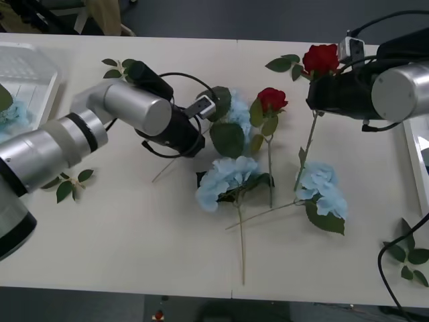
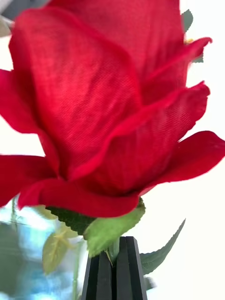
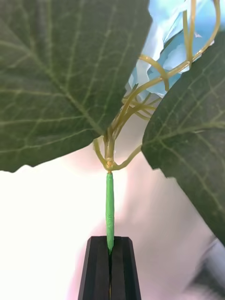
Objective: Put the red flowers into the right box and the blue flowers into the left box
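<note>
Left arm: nearest the camera, reaching over the table (image 1: 134, 268) toward the middle rose (image 1: 271, 99).
Left gripper (image 3: 110, 243): black fingers closed on the green stem of a blue flower (image 1: 231, 117), just left of that middle rose.
Right gripper (image 2: 115, 248): fingers pinched shut on the stem under a held red rose (image 1: 320, 59), up and right of the middle rose.
Loose blue flowers: one cluster (image 1: 224, 178) below-left of the middle rose, another (image 1: 325, 191) below-right.
Left box (image 1: 30, 74): far left of the middle rose, blue petals already inside.
Right box (image 1: 415, 157): far right, edge visible.
Step in hand: both stems gripped, likely carry phase.
Next move: each arm swings outward to its own box; trailing stems could snag neighbouring flowers.
</note>
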### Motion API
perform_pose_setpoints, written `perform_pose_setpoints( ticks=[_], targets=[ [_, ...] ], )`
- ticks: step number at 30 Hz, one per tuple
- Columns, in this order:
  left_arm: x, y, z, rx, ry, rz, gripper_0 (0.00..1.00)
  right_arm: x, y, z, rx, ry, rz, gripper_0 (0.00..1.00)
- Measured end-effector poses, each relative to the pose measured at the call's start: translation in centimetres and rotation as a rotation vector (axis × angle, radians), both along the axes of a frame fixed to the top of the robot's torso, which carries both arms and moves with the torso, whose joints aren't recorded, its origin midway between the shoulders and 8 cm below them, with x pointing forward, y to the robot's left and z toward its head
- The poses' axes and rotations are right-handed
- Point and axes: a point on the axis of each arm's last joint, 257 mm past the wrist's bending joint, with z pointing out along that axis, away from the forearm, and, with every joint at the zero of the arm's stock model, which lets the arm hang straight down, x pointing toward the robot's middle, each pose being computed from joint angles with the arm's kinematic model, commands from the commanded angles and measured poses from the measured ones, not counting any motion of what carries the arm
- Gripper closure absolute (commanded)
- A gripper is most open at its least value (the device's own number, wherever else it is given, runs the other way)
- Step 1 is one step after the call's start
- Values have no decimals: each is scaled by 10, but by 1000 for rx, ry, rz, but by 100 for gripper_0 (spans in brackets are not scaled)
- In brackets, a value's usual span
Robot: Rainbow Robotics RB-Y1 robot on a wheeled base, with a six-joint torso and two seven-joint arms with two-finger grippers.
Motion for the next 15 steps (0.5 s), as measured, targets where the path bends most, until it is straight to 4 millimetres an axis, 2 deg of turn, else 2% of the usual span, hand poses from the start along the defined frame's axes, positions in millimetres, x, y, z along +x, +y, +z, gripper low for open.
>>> perform_pose_setpoints(
  ticks=[3,6,11,15],
  targets=[
    [11,46,30,42,-44,16,100,-7,0,-26,-71,28,4,100],
    [16,96,69,85,-61,53,100,-11,-1,-40,-114,44,6,100],
    [9,178,146,168,-87,125,100,-14,-14,-42,-171,18,20,100],
    [-1,258,197,271,-102,236,100,-19,-36,-32,-249,-40,86,100]
  ],
)
